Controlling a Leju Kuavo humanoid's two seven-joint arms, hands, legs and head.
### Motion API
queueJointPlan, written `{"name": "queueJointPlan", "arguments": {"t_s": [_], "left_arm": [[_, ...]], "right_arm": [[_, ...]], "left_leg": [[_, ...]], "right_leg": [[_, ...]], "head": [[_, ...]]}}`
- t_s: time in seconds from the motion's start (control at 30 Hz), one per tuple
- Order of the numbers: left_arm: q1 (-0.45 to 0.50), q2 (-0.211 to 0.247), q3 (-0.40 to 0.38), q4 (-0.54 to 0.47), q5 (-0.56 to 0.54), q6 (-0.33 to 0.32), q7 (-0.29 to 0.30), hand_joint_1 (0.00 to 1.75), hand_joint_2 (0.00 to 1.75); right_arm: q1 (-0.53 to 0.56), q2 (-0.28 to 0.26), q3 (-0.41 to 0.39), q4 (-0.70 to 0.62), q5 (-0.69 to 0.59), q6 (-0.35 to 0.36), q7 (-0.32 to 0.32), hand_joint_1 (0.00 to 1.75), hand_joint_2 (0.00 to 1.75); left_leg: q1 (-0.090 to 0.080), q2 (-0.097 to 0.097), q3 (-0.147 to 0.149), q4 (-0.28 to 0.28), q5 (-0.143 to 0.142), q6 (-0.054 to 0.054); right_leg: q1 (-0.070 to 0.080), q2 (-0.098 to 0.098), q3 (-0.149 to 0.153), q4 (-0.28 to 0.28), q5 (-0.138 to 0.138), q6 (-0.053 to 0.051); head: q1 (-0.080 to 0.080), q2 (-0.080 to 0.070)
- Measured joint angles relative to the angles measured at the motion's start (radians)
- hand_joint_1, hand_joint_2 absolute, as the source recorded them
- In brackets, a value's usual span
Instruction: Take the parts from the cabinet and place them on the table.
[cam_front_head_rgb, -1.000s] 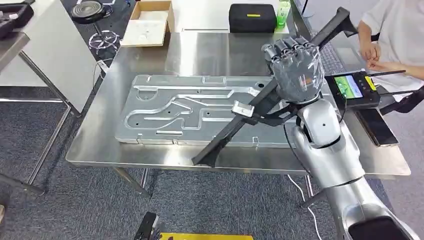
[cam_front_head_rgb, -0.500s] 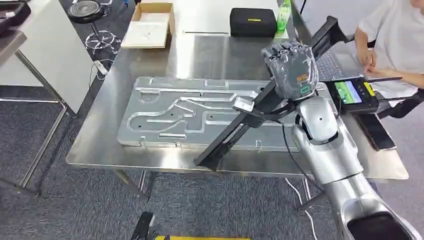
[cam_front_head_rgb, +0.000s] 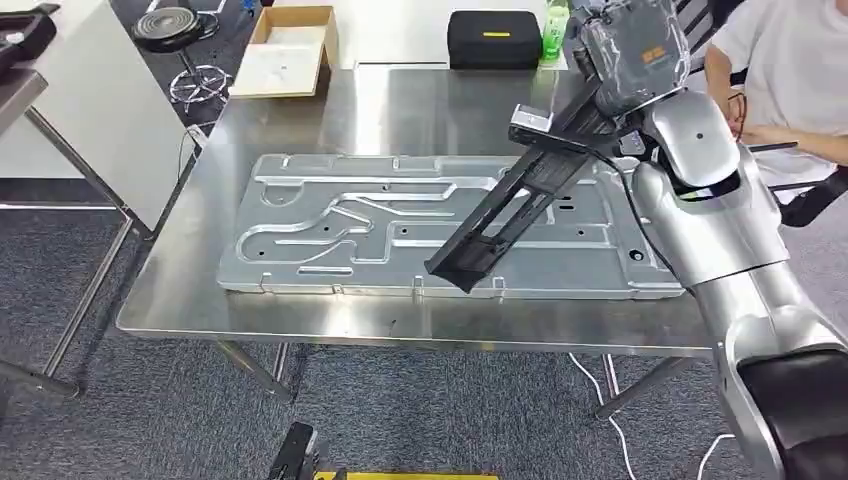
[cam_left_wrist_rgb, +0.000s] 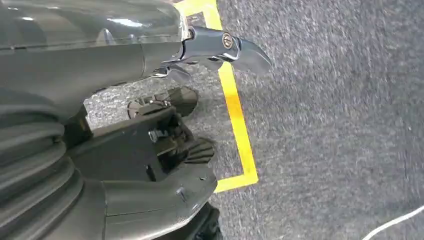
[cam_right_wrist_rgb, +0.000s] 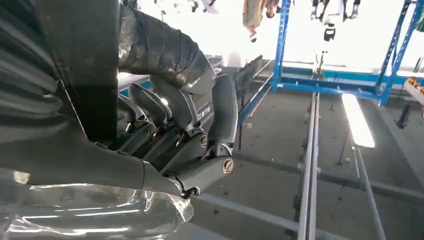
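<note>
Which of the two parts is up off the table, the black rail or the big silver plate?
The long black rail: the right hand holds its upper end, tilted. The grooved silver plate lies flat.

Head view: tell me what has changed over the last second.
The right hand, gripping the long black part, has moved away from the robot toward the table's far right corner, carrying the part's low end from just inside the near table edge to above the grey metal plate. The grip and the plate on the table are unchanged.

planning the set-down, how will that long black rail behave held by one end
The rail looks stiff: it stays straight though the right hand grips only its upper end. Its long free end likely levers and swings. It may skid on the plate.
</note>
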Motion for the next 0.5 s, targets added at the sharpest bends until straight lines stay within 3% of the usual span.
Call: {"name": "queueJointPlan", "arguments": {"t_s": [0.1,0.13,0.23,0.3,0.33,0.47,0.5], "left_arm": [[0.000,0.000,-0.004,0.000,-0.005,0.000,0.000,0.00,1.75],[0.002,0.000,-0.005,0.000,-0.005,-0.003,0.000,0.00,1.75],[0.004,0.000,-0.008,0.000,-0.004,-0.019,0.000,0.00,1.75],[0.003,0.000,-0.010,0.000,-0.002,-0.027,0.000,0.00,1.75],[0.002,0.001,-0.010,0.000,-0.001,-0.029,0.000,0.00,1.75],[0.003,0.000,-0.011,0.000,0.002,-0.046,0.001,0.00,1.75],[0.003,-0.001,-0.011,0.000,0.004,-0.051,0.002,0.00,1.75]], "right_arm": [[-0.008,-0.002,0.016,0.008,-0.007,-0.009,0.000,1.75,1.75],[-0.008,-0.003,0.021,0.011,-0.012,-0.008,0.000,1.75,1.75],[-0.016,-0.005,0.032,0.015,-0.027,0.002,-0.002,1.75,1.75],[-0.033,-0.005,0.039,0.017,-0.037,0.009,-0.003,1.75,1.75],[-0.042,-0.006,0.040,0.018,-0.039,0.011,-0.003,1.75,1.75],[-0.061,-0.010,0.056,0.026,-0.075,0.045,-0.021,1.75,1.75],[-0.065,-0.011,0.061,0.028,-0.090,0.062,-0.029,1.75,1.75]], "left_leg": [[0.000,0.000,-0.104,0.225,-0.102,-0.004],[-0.001,0.000,-0.123,0.263,-0.105,-0.002],[-0.004,0.000,-0.088,0.182,-0.042,0.012],[-0.012,-0.002,-0.004,0.010,0.038,0.034],[-0.014,-0.002,0.016,-0.030,0.026,0.047],[-0.023,-0.001,0.020,-0.046,0.035,0.049],[-0.007,0.004,0.031,-0.070,0.049,0.052]], "right_leg": [[0.008,0.002,0.000,0.000,-0.002,-0.008],[0.012,0.002,0.000,0.001,-0.002,-0.008],[0.019,0.005,0.003,0.002,-0.003,-0.010],[0.024,0.007,0.007,0.001,-0.004,-0.011],[0.023,0.007,0.007,-0.001,-0.003,-0.010],[0.020,0.004,0.007,-0.010,0.003,0.012],[0.022,0.002,0.005,0.000,-0.005,0.017]], "head": [[0.000,0.000],[0.000,0.000],[0.000,0.000],[0.000,0.000],[0.001,0.000],[0.001,0.000],[0.000,0.000]]}}
